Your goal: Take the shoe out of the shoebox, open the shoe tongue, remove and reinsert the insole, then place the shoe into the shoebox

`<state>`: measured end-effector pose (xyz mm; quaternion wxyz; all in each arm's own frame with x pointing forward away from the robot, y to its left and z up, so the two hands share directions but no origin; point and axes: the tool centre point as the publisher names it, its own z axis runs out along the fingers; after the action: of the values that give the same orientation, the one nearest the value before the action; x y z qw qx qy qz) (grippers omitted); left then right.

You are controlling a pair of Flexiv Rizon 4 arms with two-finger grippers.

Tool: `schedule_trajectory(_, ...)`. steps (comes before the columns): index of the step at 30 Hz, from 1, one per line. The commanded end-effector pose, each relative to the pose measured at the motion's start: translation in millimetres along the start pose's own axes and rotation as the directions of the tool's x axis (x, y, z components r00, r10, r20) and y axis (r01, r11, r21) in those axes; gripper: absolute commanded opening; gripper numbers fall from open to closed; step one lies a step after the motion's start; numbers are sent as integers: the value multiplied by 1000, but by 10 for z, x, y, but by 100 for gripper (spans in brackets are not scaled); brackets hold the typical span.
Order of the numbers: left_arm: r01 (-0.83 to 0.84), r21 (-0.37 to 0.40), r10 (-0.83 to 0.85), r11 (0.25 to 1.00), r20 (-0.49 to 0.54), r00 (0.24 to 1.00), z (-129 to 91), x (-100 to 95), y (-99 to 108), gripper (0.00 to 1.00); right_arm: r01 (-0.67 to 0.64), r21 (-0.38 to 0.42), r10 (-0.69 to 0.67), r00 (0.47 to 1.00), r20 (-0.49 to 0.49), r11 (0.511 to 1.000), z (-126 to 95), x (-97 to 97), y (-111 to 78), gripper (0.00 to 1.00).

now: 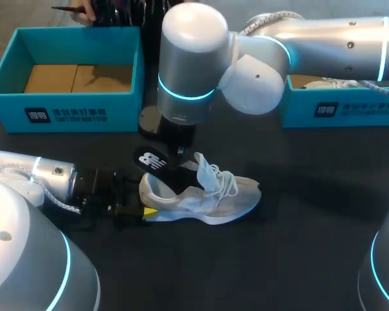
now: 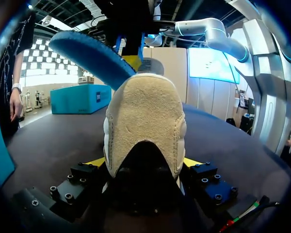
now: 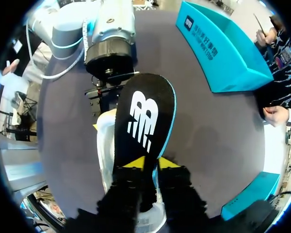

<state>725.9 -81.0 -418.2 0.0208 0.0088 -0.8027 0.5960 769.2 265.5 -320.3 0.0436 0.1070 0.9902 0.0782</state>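
Step in hand, by your judgement: insole stage; removal or reinsertion, cannot tell.
Sneaker [image 1: 204, 197] stands on its sole on counter [image 1: 311, 227], out of teal shoebox [image 1: 65, 113].
Your left hand [image 2: 143, 162]: clamped on sneaker heel from both sides.
Your right hand [image 3: 150, 162]: pinching middle of black insole [image 3: 143, 116], which slants up over heel.
Next move calls for firm heel hold and insole lined up with sneaker opening.

My right gripper [image 3: 152, 162] pinches the black, blue-edged foam insole [image 3: 144, 114], which sticks up out of the white fabric shoe [image 3: 105, 145].
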Motion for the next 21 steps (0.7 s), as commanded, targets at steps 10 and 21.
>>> schedule_trajectory(10,-1,0,1,1000,4,1000,13,15,18,0,-37,0,37,996,81,999,-313,32,-95,60)
schedule_trajectory(21,-1,0,1,1000,4,1000,13,15,18,0,-95,-93,104,990,94,991,-434,2,-113,56)
